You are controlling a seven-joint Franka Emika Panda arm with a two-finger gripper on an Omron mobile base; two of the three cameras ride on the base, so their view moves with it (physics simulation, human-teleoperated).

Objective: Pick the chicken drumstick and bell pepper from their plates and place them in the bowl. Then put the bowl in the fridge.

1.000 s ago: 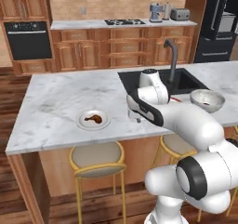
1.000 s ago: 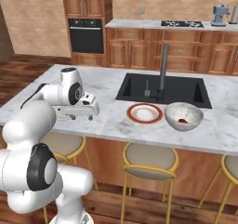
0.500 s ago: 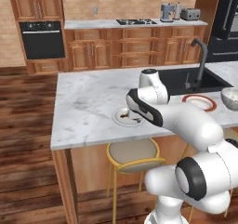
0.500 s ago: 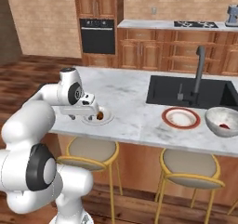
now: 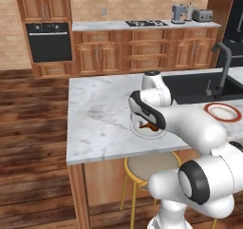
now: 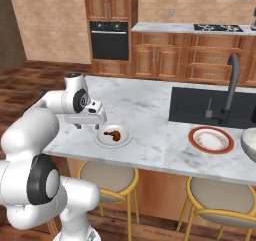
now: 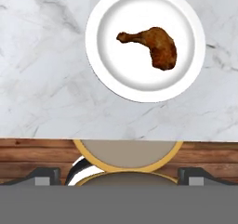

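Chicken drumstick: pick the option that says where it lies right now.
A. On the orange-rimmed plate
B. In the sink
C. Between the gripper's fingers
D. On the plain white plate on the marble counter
D: the chicken drumstick lies on the plain white plate, while the orange-rimmed plate by the sink holds no meat and the open gripper holds nothing.

Brown drumstick (image 7: 153, 45), plain white plate (image 7: 109, 65), grey-veined marble counter (image 7: 42, 79).
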